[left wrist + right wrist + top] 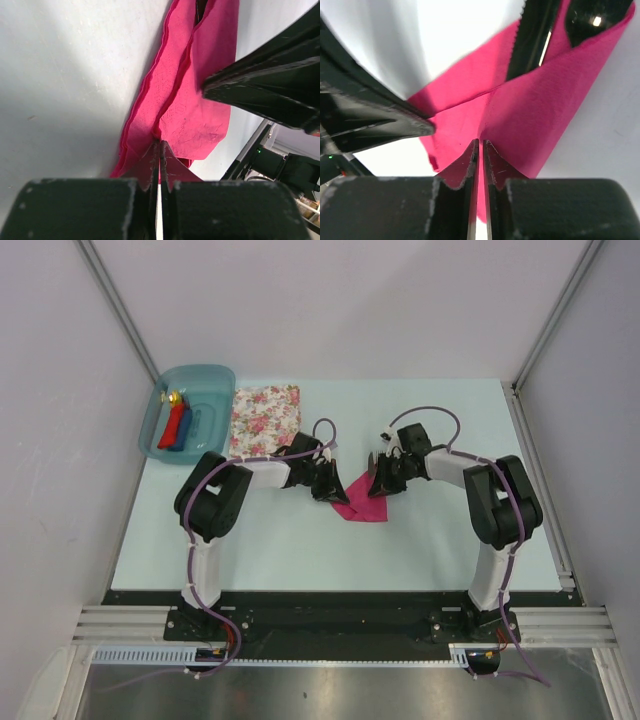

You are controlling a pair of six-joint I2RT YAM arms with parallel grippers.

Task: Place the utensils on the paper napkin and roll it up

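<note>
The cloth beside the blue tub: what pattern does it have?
The cloth is white with pink roses, clearest in the top external view.

Bright, even overhead light; top view sharp, wrist views softer.
Right wrist: table blows out white at 12 o'clock, glint on utensils at 1; fingers blur at 6.

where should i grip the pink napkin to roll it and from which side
Probably pinch the paper napkin by its folded edge, coming in low from the end opposite where the utensils stick out. It is thin paper folded over them, so only an edge gives the jaws something to close on.
</note>
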